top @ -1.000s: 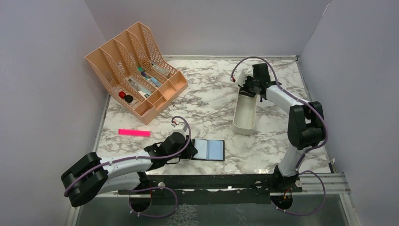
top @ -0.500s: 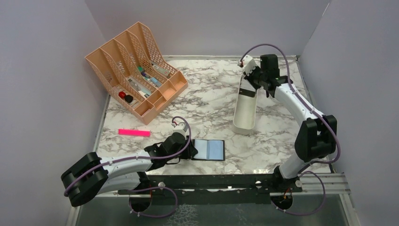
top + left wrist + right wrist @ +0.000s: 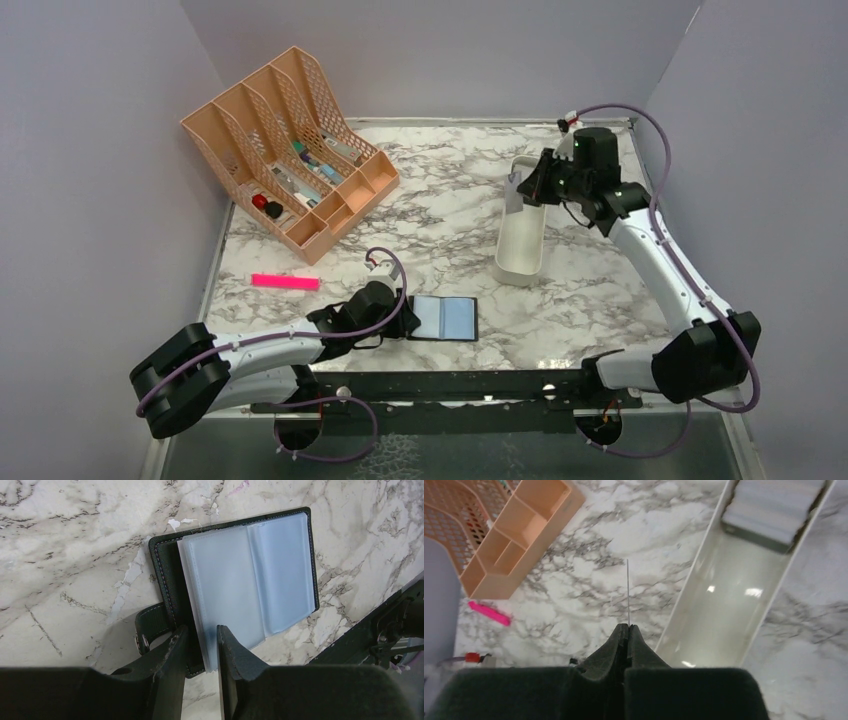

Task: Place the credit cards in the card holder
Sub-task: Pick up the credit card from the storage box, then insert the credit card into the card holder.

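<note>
The black card holder lies open near the table's front, its clear sleeves facing up. My left gripper is at its left edge, and its jaws are part open over the near edge of the cover and sleeve. My right gripper is shut on one thin grey credit card and holds it in the air above the far end of the white tray. The wrist view shows this card edge-on in the shut gripper. More cards lie stacked at the tray's far end.
A peach mesh desk organiser with small items stands at the back left and also shows in the right wrist view. A pink marker lies on the marble left of the card holder. Purple walls enclose the table.
My right arm has lifted a card out of the tray's far end and swung its wrist to the right and up. The left arm and the card holder have not moved.
</note>
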`<control>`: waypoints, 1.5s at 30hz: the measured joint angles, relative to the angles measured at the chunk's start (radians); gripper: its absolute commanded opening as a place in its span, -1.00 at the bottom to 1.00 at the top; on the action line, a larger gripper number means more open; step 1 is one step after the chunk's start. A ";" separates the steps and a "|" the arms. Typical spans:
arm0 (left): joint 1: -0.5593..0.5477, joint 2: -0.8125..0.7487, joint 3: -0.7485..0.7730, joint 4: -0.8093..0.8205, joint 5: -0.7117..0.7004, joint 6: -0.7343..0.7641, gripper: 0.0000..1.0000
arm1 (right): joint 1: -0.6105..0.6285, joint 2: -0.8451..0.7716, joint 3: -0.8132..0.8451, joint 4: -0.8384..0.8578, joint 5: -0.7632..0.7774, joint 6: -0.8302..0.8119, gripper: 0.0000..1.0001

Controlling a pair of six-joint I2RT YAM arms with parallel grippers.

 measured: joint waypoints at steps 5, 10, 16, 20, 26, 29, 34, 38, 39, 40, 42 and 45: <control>0.000 -0.006 0.000 -0.007 0.000 0.012 -0.38 | 0.100 -0.077 -0.163 0.000 -0.037 0.231 -0.98; 0.000 -0.023 0.000 -0.016 -0.001 0.022 -0.38 | 0.209 -0.176 -0.269 -0.039 -0.035 0.481 -0.98; 0.000 -0.024 0.005 -0.039 -0.003 0.035 -0.41 | 0.324 -0.280 -0.428 0.021 -0.033 0.697 -0.98; 0.000 -0.023 0.010 -0.054 -0.004 0.040 -0.52 | 0.401 -0.272 -0.577 0.145 -0.066 0.753 -0.98; 0.000 -0.018 0.019 -0.073 -0.006 0.040 -0.57 | 0.511 -0.202 -0.655 0.293 -0.063 0.802 -0.98; 0.000 -0.018 0.019 -0.078 -0.006 0.040 -0.57 | 0.544 -0.161 -0.655 0.336 -0.040 0.826 -0.98; 0.000 -0.018 0.019 -0.082 -0.006 0.040 -0.57 | 0.573 -0.103 -0.662 0.384 0.011 0.854 -0.98; 0.000 -0.018 0.019 -0.083 -0.006 0.040 -0.57 | 0.580 -0.074 -0.680 0.417 0.047 0.864 -0.98; 0.000 -0.018 0.019 -0.083 -0.006 0.040 -0.58 | 0.581 -0.064 -0.682 0.425 0.053 0.865 -0.98; 0.000 -0.018 0.020 -0.084 -0.006 0.040 -0.59 | 0.583 -0.051 -0.683 0.435 0.061 0.864 -0.98; 0.000 -0.018 0.020 -0.086 -0.006 0.040 -0.63 | 0.586 -0.031 -0.690 0.453 0.073 0.863 -0.98; 0.000 -0.018 0.022 -0.093 -0.007 0.044 -0.66 | 0.586 -0.017 -0.711 0.475 0.087 0.853 -0.98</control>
